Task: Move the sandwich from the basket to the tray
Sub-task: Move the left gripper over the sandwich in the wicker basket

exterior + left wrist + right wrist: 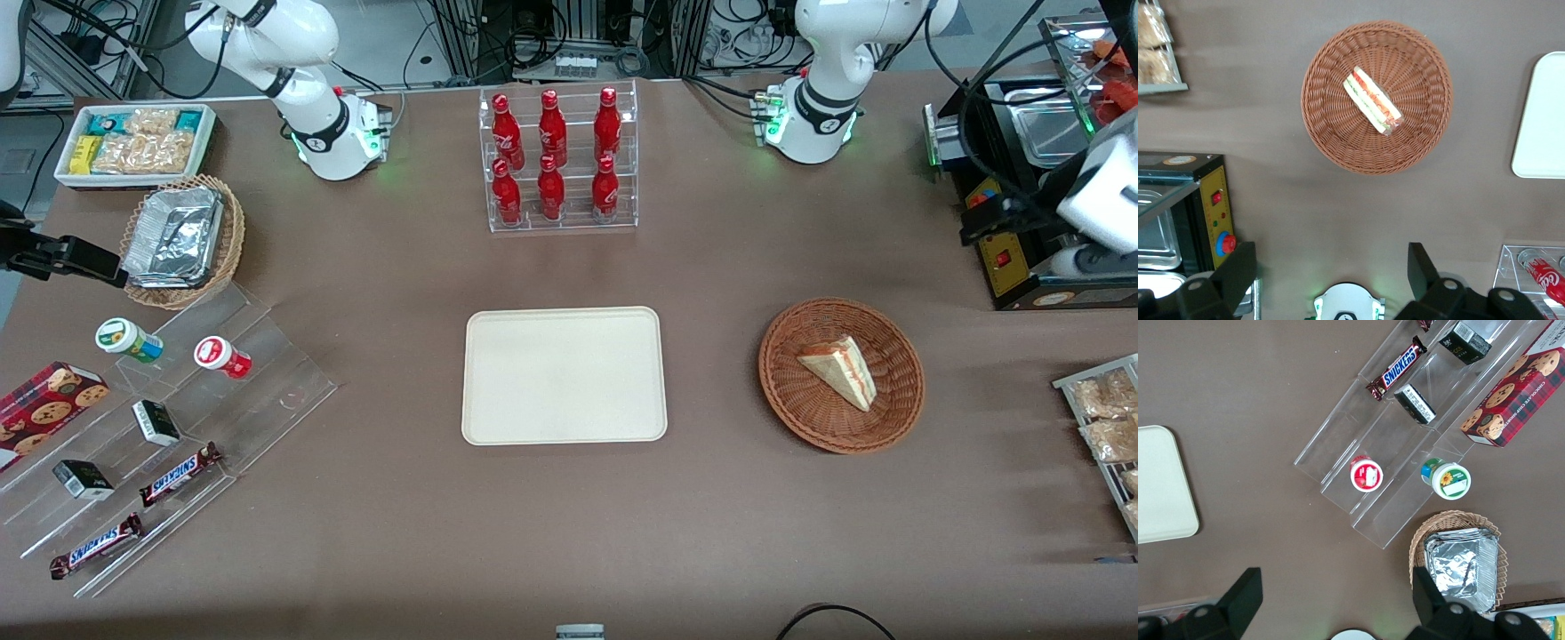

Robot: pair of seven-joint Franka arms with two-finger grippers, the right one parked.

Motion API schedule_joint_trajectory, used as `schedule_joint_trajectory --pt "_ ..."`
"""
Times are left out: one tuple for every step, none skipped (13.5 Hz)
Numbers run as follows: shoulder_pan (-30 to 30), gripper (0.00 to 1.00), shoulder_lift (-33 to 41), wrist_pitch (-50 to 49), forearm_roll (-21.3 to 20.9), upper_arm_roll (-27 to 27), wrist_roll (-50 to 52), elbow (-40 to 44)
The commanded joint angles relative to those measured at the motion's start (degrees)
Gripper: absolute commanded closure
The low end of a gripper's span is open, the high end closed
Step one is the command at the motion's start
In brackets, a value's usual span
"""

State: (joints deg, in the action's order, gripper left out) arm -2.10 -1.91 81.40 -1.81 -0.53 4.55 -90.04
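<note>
The sandwich [839, 371] lies in the basket [893, 412] (beside the bare tray [564, 374]); the hand [1331, 267] hangs high above, fingers spread.

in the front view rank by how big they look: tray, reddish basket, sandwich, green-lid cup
1. tray
2. reddish-brown basket
3. sandwich, lying in that basket
4. green-lid cup

The left arm's end effector is open, hanging above the table beside the basket.
</note>
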Motion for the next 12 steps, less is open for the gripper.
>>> schedule_joint_trajectory --pt "-0.27 0.00 -0.90 7.42 -0.30 -0.08 4.39 -5.90" --pt "-0.36 0.00 -0.90 11.11 -0.39 -0.08 6.24 -9.16" --pt "-0.45 0.00 -0.81 16.11 -1.43 -0.08 8.43 -13.19" --pt "-0.62 0.00 -0.38 21.29 -2.92 -0.08 12.46 -16.80" --pt "-0.71 0.00 -0.37 27.00 -2.94 -0.08 18.41 -20.49" --pt "-0.97 0.00 -0.46 31.93 -2.94 0.00 23.17 -23.92" --pt "-1.76 0.00 -0.81 35.89 -2.94 0.01 27.40 -26.48" --pt "-2.11 0.00 -1.25 39.24 -2.85 0.01 30.57 -29.11" --pt "-2.12 0.00 -1.60 42.32 -2.59 0.09 33.39 -31.32" --pt "-2.29 0.00 -1.60 45.48 -2.50 0.09 36.64 -33.43" --pt "-2.73 0.00 -1.69 48.38 -2.58 0.09 39.10 -35.27" --pt "-3.34 0.00 -2.30 50.07 -2.50 0.09 40.52 -36.08"
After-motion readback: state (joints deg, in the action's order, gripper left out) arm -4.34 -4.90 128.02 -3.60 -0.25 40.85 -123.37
